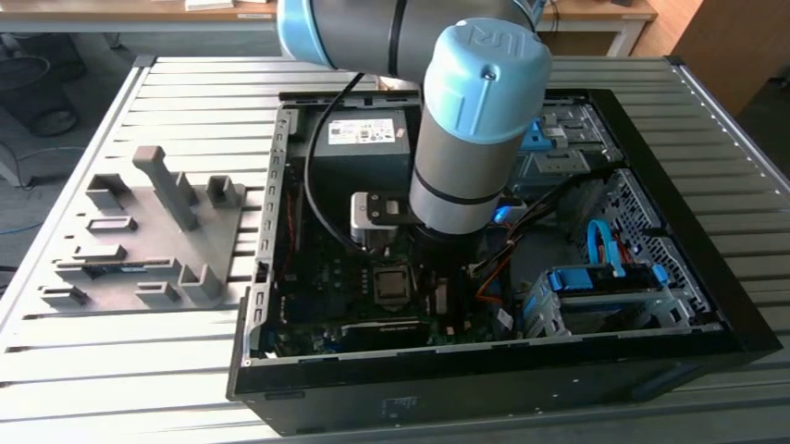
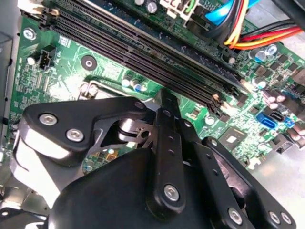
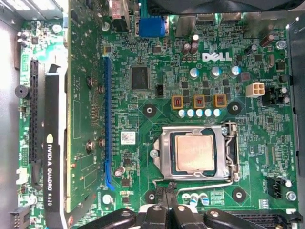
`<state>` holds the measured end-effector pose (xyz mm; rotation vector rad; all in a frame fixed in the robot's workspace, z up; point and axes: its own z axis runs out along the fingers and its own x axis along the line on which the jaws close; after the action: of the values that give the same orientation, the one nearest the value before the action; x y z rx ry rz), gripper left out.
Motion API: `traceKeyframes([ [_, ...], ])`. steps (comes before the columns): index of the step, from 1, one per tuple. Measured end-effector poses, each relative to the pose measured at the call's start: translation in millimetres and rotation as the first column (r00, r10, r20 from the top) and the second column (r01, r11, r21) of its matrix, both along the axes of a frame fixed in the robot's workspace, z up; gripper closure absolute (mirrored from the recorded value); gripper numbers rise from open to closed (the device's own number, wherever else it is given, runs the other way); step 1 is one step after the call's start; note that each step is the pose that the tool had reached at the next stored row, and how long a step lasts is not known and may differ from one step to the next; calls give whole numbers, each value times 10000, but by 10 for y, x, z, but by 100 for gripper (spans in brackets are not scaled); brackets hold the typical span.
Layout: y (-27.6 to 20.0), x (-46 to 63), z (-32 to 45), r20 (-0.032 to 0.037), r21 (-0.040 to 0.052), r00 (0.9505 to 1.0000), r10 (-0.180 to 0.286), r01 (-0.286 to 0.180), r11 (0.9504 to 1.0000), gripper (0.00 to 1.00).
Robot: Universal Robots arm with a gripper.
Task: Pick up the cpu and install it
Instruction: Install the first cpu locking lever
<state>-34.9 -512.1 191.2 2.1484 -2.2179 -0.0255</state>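
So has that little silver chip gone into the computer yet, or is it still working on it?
It looks mostly done: the cpu lies flat inside the socket on the green board. The gripper hangs just beside the socket, holding nothing visible. The socket's wire lever seems pressed down.

one cpu (image 3: 194,151), one gripper (image 3: 166,202), one socket (image 3: 162,152)

The arm (image 1: 475,120) reaches steeply down, its pale blue wrist joint uppermost and the grey forearm tube below it, a black cable running along its side. In the second wrist view the black gripper (image 2: 164,102) points downward, its linkage bars spread to either side and the narrow fingers (image 2: 167,119) drawn together at the tip, holding nothing.
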Motion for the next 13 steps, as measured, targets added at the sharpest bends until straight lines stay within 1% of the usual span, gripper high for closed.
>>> traceKeyframes([
  [4,3,7,-34,-23,-8,10000,0,0,10000,90],
  [6,5,8,-51,-28,3,10000,-2,2,10000,90],
  [9,5,10,-51,-29,-2,10000,-1,1,10000,90],
  [11,6,11,-41,-25,5,10000,0,0,10000,90],
  [13,8,12,13,-10,14,10000,2,-2,10000,90],
])
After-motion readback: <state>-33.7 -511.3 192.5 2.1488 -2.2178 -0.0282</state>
